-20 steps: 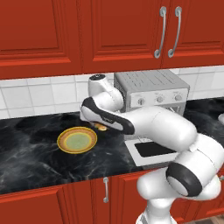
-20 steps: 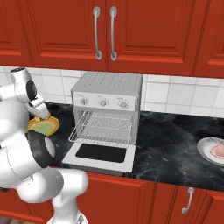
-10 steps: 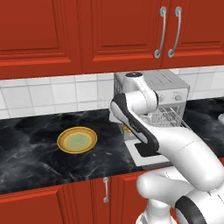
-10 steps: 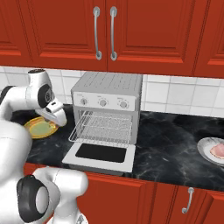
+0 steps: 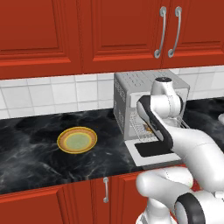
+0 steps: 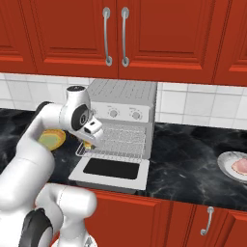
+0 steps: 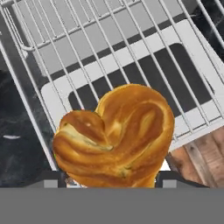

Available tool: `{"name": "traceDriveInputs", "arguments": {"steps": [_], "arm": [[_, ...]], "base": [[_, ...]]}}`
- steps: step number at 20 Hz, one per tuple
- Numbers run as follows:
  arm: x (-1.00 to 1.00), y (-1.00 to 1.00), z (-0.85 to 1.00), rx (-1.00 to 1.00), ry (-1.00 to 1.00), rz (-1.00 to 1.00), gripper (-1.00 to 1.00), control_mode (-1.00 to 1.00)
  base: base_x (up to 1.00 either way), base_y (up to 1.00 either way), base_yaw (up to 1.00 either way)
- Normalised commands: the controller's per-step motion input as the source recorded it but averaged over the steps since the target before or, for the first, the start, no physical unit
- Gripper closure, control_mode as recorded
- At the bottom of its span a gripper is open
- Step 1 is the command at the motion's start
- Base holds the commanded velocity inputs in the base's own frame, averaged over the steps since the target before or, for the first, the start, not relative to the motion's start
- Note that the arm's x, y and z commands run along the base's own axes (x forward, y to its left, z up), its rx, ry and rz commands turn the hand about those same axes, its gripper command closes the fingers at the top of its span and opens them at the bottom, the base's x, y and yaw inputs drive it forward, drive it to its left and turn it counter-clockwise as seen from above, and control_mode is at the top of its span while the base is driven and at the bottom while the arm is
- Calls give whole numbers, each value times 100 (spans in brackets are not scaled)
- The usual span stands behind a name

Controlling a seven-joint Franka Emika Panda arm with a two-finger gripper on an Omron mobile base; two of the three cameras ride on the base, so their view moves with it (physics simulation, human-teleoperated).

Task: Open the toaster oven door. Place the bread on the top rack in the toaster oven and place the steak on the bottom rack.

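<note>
The silver toaster oven (image 6: 126, 94) stands on the counter with its door (image 6: 110, 170) dropped flat, black window facing up. A wire rack (image 6: 117, 148) is slid out over the door; I cannot tell whether it is the upper or the lower one. My gripper (image 6: 89, 141) hangs at the rack's left front corner, shut on the golden-brown bread (image 6: 88, 144). In the hand view the twisted bread (image 7: 116, 135) sits between my fingertips (image 7: 54, 179), just above the rack (image 7: 87, 52) and the door (image 7: 192, 52). The steak (image 6: 241, 166) lies on a white plate (image 6: 226, 164) far right.
A yellow-rimmed plate with a green centre (image 5: 77, 140) lies bare on the black marble counter (image 5: 30, 144), left of the oven. Red cabinets (image 5: 109, 30) hang above and a white tile wall runs behind. My arm's links crowd the front of the oven (image 5: 131, 87).
My arm has swung right from over the yellow plate to the oven front, carrying the bread. The plate now lies bare, and the bread hangs over the pulled-out rack.
</note>
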Motion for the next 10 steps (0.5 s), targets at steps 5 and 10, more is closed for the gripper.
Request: {"name": "traceDriveInputs", "arguments": {"steps": [5, 10], "arm": [[50, -43, -56, 0, -1, 0, 100, -100], [33, -24, -31, 1, -2, 4, 100, -100]], "base": [[0, 0, 0], [0, 0, 0]]}}
